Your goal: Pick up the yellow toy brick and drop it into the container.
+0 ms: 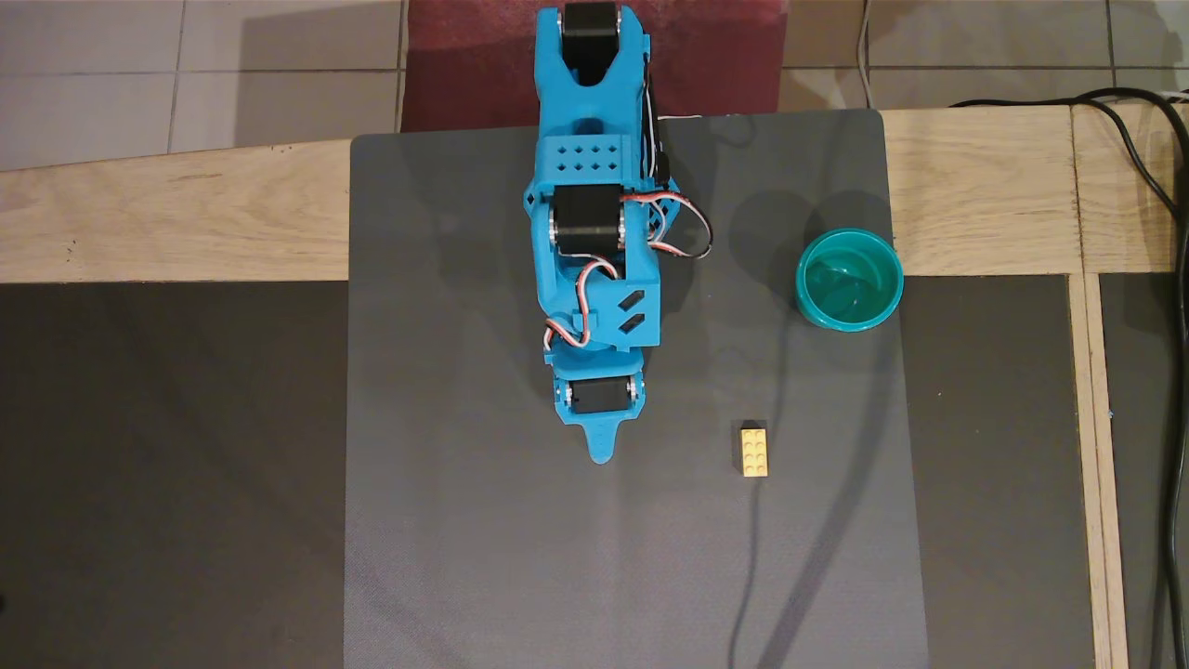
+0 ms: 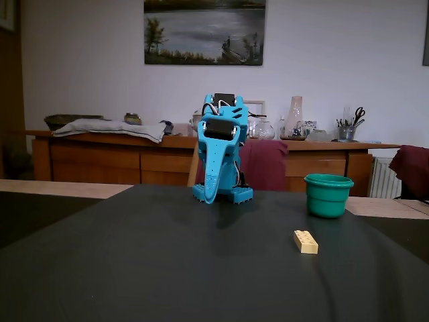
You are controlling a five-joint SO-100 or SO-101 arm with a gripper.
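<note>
I see the blue arm (image 1: pixel 594 232) folded over the grey mat (image 1: pixel 464 539) on my worktop, its jaws (image 1: pixel 602 452) pressed together to a single tip, gripping nothing. The yellow brick (image 1: pixel 754 451) lies flat, studs up, on the mat, apart from the tip, to its right in the overhead view. The green cup (image 1: pixel 849 280) stands upright at the mat's right edge, well apart from the brick.

wall (image 2: pixel 87 60): white | painting (image 2: pixel 204 31): landscape, above sideboard | sideboard (image 2: pixel 100 159): wood, cluttered | floor (image 1: pixel 186 74): pale tiles | light: dim
</note>
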